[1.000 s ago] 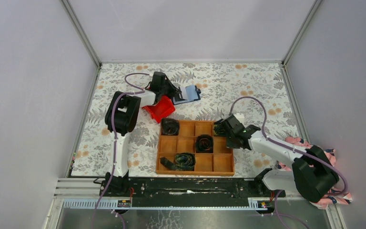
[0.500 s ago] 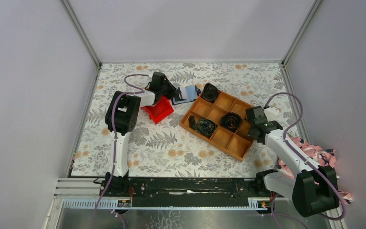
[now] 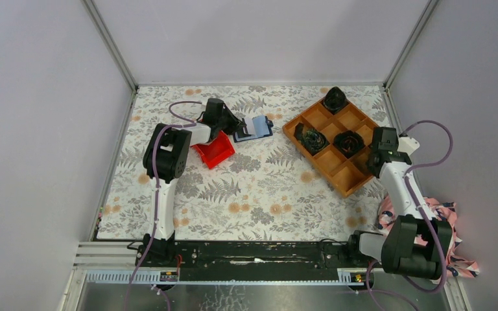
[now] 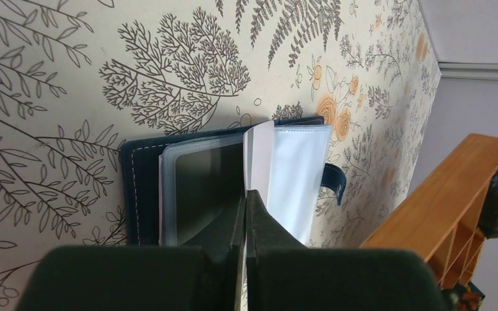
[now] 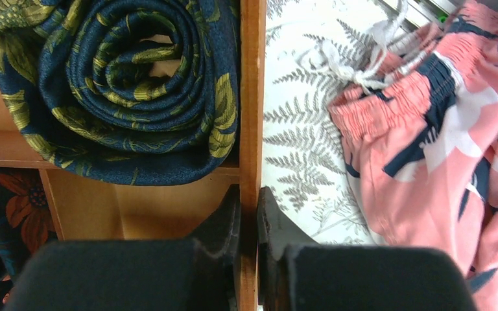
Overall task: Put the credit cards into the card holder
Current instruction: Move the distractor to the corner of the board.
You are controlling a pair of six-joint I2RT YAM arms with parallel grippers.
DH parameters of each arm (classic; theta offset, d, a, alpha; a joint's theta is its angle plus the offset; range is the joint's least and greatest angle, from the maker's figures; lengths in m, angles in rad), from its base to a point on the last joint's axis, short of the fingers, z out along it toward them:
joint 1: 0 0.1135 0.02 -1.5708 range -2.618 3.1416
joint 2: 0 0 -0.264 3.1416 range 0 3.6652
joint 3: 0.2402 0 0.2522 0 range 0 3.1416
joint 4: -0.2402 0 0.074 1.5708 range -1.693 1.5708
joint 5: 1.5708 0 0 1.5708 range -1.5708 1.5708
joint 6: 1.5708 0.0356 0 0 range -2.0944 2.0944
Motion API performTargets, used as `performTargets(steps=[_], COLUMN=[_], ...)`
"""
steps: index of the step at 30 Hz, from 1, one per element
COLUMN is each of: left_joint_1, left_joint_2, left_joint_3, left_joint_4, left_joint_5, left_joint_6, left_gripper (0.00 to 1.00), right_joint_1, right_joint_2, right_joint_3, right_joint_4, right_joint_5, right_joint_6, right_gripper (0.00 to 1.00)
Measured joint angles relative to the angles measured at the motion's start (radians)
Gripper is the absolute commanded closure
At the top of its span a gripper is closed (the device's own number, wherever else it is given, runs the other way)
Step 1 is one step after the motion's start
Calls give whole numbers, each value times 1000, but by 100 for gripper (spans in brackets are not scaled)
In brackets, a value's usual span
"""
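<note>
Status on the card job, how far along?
Done: the dark navy folding card holder lies open, clear sleeves exposed. In hand: left hand is shut on a thin sleeve page of the holder, edge-on. Right hand clamps a wall of the wooden grid tray. Left: seat the cards; no loose card visible.

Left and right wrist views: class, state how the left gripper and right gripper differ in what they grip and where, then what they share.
The left gripper pinches a thin sleeve page of the card holder; the right gripper clamps the outer wall of the wooden grid tray. The left gripper is over the open navy-blue card holder; the right gripper is near pink patterned fabric. Both are shut on something thin.
</note>
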Motion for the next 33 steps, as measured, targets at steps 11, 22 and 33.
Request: performTargets(steps=[11, 22, 33], left_joint_1=[0, -23, -72], left_joint_2=[3, 15, 15], left_joint_3=[7, 57, 63], left_joint_4=[-6, -56, -56], left_joint_5=[-2, -57, -107], left_joint_6=[6, 68, 93], left_gripper=[100, 100, 100], right_joint_1=[-89, -143, -149], right_joint_2=[249, 589, 682], right_joint_3=[157, 304, 383], right_joint_4=[98, 248, 390], right_joint_5=[-26, -77, -188], right_joint_6=[50, 152, 234], right_gripper=[100, 100, 55])
